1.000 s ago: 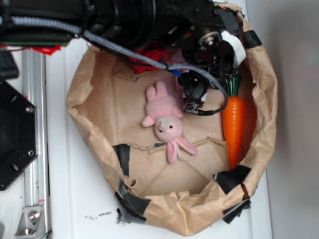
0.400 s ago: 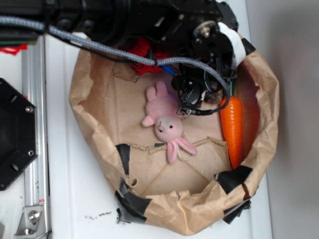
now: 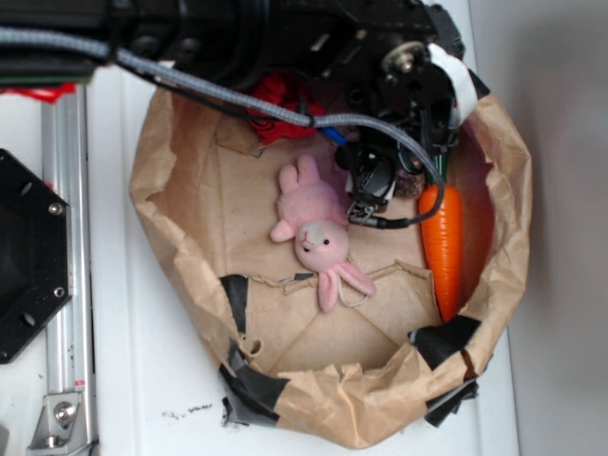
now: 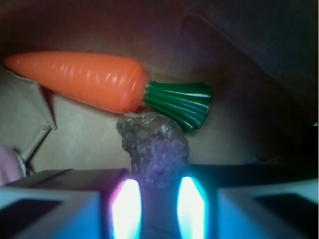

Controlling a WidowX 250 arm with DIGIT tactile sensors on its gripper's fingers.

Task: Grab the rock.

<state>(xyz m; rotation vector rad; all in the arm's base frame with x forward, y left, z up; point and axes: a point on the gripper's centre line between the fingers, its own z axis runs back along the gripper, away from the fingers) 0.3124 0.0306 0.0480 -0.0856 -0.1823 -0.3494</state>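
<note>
The rock (image 4: pixel 155 147) is a small, dark, rough lump lying on brown paper right below the carrot's green top. In the wrist view its near end sits between my two lit fingertips, and my gripper (image 4: pixel 158 199) is partly open. In the exterior view my gripper (image 3: pixel 375 182) hangs low inside the paper bag, between the pink bunny and the carrot. There only a brownish sliver of the rock (image 3: pixel 411 180) shows beside the gripper; the arm hides the remainder.
An orange carrot (image 3: pixel 445 242) (image 4: pixel 79 79) lies along the bag's right wall. A pink plush bunny (image 3: pixel 318 233) lies in the middle. A red wrinkly ball (image 3: pixel 275 95) sits at the back under the arm. The crumpled paper bag wall (image 3: pixel 157 218) rings everything.
The arm and its wrist have shifted slightly to the right and up. The bunny and the carrot have not moved.
</note>
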